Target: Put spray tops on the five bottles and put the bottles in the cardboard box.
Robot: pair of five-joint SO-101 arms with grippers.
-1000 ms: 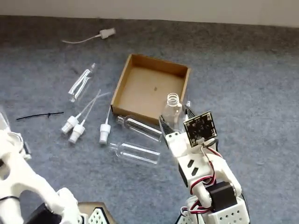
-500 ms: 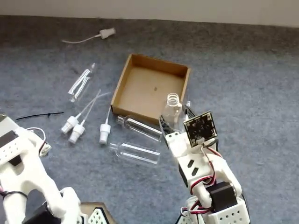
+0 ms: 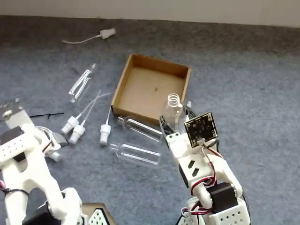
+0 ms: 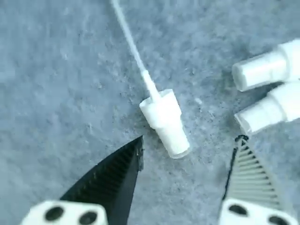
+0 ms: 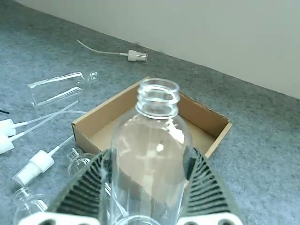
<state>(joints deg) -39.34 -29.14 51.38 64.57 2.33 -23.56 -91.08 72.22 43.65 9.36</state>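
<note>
While my right tool (image 5: 148,154) pinched the upright bottle (image 5: 152,136), my left tool (image 4: 191,139) hung spread above a spray top (image 4: 165,123), which I judged best gripped squarely across its cap.

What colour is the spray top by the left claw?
The spray top is white; the left wrist view shows it best.

left pincer (image 4: 191,139) gap: one spray top (image 4: 165,123) inside | two more spray tops (image 4: 265,70) crowd one finger
</note>
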